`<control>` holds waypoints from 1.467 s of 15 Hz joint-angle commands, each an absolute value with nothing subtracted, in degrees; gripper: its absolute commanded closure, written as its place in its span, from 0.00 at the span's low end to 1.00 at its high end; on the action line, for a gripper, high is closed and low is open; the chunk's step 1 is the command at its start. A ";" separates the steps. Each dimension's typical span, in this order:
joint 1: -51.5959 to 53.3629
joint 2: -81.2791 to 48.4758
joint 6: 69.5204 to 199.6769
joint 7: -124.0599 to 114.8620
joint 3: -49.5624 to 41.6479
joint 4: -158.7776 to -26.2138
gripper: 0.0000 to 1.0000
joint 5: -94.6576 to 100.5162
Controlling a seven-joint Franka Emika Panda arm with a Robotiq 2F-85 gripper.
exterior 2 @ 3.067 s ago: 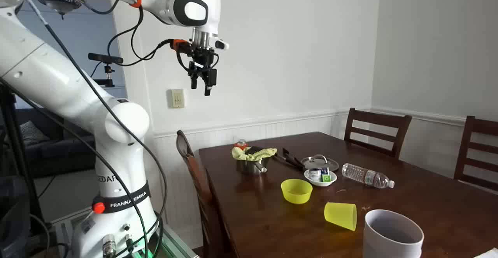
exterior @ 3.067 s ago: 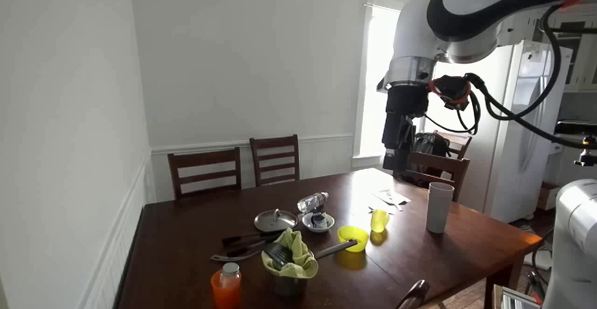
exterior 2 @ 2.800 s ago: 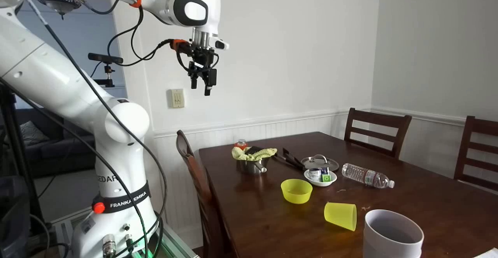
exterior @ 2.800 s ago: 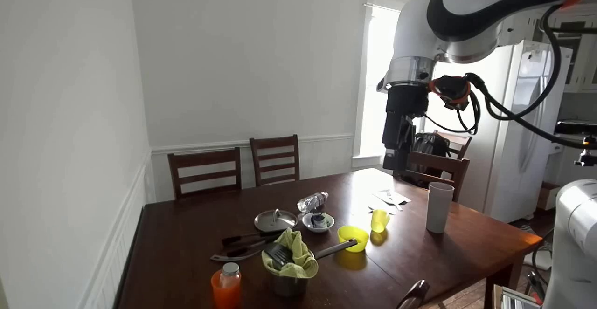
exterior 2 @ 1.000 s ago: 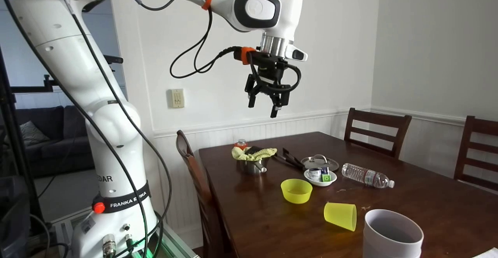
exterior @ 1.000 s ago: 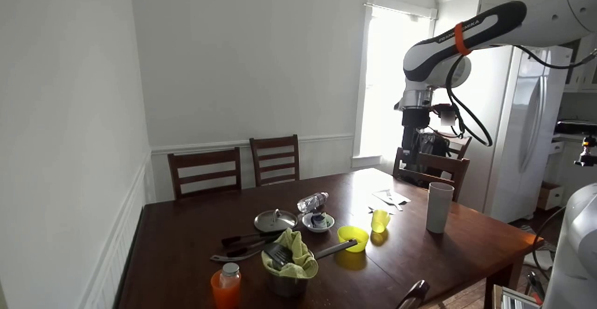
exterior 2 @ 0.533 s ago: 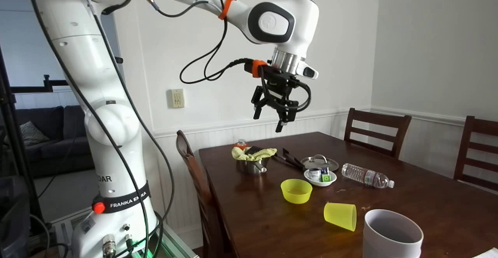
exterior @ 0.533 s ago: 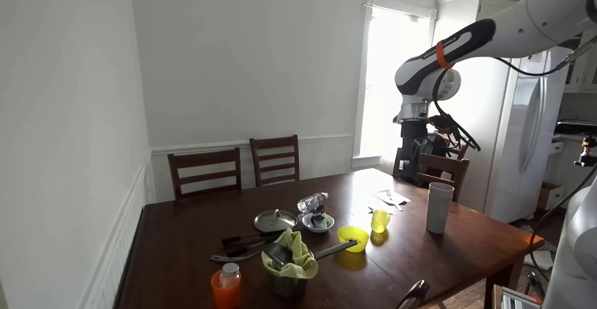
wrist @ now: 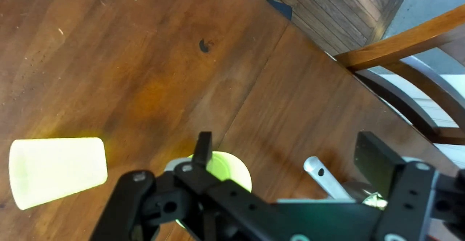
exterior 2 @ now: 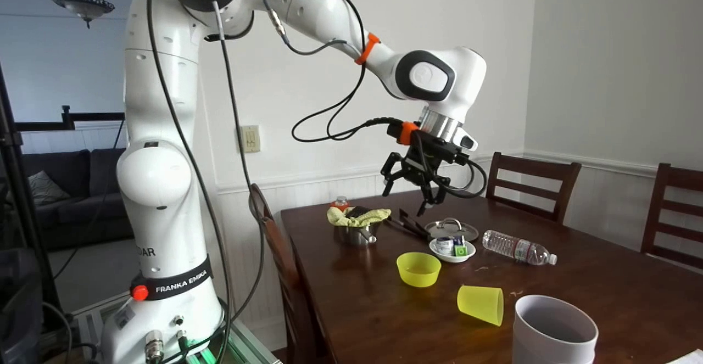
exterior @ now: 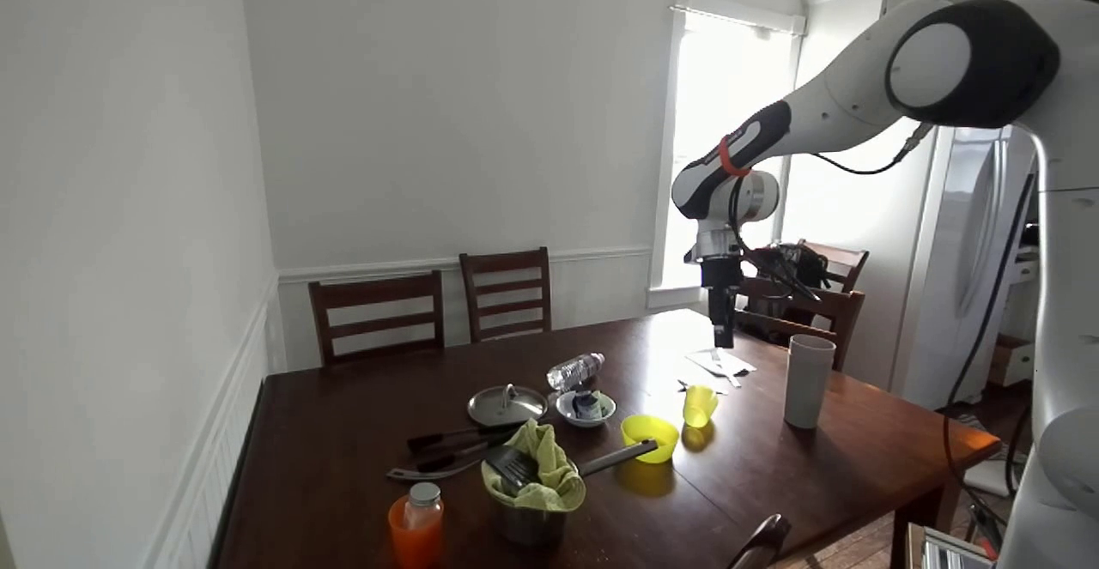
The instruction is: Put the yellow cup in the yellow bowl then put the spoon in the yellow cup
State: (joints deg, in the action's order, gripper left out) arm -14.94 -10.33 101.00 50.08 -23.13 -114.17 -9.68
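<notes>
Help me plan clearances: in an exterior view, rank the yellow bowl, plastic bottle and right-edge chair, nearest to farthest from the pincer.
1. Yellow bowl: below the open pincer.
2. Plastic bottle: lying right of the bowl in the picture.
3. Right-edge chair: beyond the table.

In the wrist view, the hand (wrist: 285,141) partly hides the yellow bowl (wrist: 237,169).

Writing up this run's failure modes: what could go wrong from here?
The yellow cup lies on its side, so it may roll as the open gripper closes. Carried in sideways, it might not stand up in the low yellow bowl. The grey tumbler stands near the cup and could get knocked.
</notes>
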 commanded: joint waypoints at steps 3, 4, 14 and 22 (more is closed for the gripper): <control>-22.80 -20.88 100.43 56.97 -18.13 -103.41 0.00 -11.73; -23.90 -21.92 100.10 58.12 -17.48 -102.14 0.00 -11.87; -27.87 -26.48 98.96 58.97 -15.27 -97.53 0.00 -13.20; -35.51 -37.94 96.90 65.42 -11.55 -85.84 0.00 -16.98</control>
